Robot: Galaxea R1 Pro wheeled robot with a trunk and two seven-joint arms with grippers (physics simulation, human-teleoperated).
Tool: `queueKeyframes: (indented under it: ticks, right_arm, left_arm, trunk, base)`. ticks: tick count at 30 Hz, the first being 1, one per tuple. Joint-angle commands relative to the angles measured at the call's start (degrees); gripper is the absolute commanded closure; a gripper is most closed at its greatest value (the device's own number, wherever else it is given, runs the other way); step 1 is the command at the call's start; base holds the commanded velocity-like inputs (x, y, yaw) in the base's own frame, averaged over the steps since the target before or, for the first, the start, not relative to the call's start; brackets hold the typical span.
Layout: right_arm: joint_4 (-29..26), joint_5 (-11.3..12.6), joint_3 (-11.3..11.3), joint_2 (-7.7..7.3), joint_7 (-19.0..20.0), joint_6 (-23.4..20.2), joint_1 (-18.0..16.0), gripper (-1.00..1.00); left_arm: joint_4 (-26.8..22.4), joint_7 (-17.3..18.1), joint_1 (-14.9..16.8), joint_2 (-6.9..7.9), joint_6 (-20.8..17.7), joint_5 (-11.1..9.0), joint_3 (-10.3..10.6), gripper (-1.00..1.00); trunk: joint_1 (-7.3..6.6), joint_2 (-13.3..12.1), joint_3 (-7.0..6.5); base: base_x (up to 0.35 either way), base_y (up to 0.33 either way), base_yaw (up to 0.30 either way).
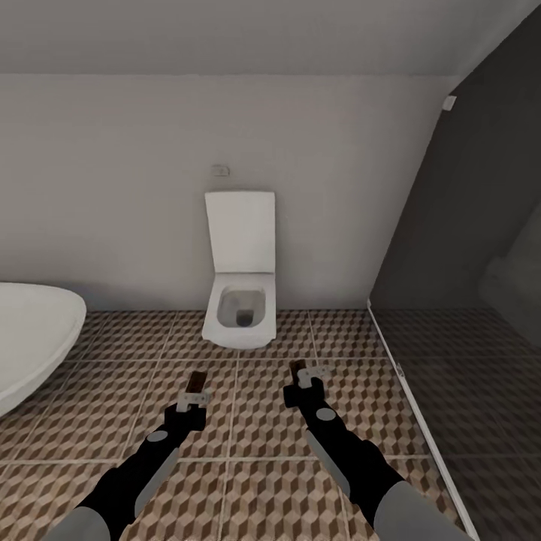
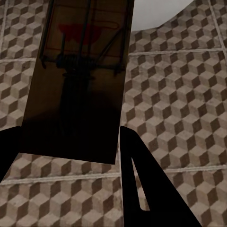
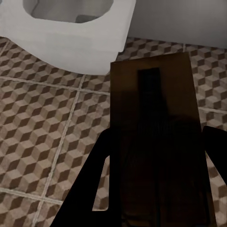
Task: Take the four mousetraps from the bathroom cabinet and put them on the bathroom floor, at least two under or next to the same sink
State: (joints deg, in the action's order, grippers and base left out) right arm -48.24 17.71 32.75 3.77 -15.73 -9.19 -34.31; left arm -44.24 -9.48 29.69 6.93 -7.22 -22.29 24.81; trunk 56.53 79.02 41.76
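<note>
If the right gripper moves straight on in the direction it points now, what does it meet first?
Probably the white wall-hung toilet. The right gripper, shut on a small brown wooden mousetrap, points over the cube-patterned tiled floor toward the bowl; depth is unclear, so it may reach the tiles first.

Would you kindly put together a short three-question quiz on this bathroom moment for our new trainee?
1. True or false: the left gripper and the right gripper each hold a mousetrap.
2. Which fixture stands against the wall straight ahead of the robot? A) the toilet B) a washing machine C) a radiator
3. Fill in: the white rounded form at the head view's left edge is the ____.

Key
1. True: the left mousetrap and the right mousetrap each sit between dark fingers above the bathroom floor.
2. A
3. bathtub
</note>
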Motion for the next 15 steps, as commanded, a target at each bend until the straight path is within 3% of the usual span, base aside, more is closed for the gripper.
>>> queueKeyframes:
  ticks: [1,15]
  right_arm:
    - [-0.2,0.4,0.2,-0.02,-0.4,-0.2,-0.1,1.0]
    - [-0.4,0.4,0.2,-0.08,-0.4,-0.3,-0.1,1.0]
  left_arm:
    - [-0.1,-0.7,0.0,0.1,-0.2,-0.3,0.4,1.0]
    - [-0.5,-0.7,0.0,0.15,-0.2,-0.3,0.4,1.0]
  trunk:
    - [0.22,0.4,0.3]
    - [3.3,6.1,3.76]
  base:
    - [0.0,0.0,0.0]
    - [0.0,0.0,0.0]
